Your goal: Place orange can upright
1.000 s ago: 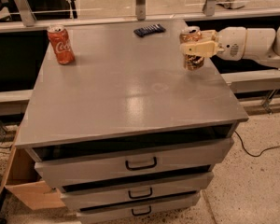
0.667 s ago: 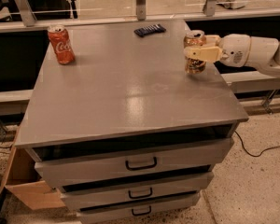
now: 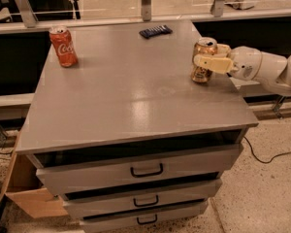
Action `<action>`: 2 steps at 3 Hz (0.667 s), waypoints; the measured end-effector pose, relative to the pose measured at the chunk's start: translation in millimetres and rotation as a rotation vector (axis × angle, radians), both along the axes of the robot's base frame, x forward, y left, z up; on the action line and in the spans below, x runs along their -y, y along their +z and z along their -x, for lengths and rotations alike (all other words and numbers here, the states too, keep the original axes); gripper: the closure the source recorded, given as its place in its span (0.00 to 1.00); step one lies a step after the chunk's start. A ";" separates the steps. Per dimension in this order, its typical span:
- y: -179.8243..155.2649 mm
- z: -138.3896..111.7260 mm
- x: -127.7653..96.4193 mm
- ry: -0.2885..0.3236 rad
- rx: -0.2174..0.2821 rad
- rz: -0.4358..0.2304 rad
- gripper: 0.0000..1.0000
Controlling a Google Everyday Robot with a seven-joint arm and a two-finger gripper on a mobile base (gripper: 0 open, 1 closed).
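Observation:
The orange can (image 3: 201, 74) is golden-orange with a silver top. It stands upright on the grey table top (image 3: 136, 96), close to the right edge. My gripper (image 3: 207, 54) reaches in from the right and its pale fingers (image 3: 212, 62) are open around the can's upper half. The white arm extends off the right side of the view.
A red cola can (image 3: 63, 46) stands upright at the table's far left corner. A dark flat object (image 3: 155, 31) lies at the far edge. Drawers (image 3: 145, 171) sit below the table front, the top one slightly open. A cardboard box (image 3: 29, 198) is on the floor at left.
The gripper and the orange can have moved slightly right and down together, so the can's base now rests on the table top.

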State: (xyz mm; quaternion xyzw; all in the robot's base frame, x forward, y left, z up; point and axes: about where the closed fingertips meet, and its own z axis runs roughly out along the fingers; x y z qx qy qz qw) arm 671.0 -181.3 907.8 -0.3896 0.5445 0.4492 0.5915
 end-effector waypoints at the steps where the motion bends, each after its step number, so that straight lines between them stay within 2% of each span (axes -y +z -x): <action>1: -4.7 3.5 -0.3 0.015 0.010 -0.021 0.37; 2: -6.6 6.8 -0.2 0.025 0.019 -0.022 0.12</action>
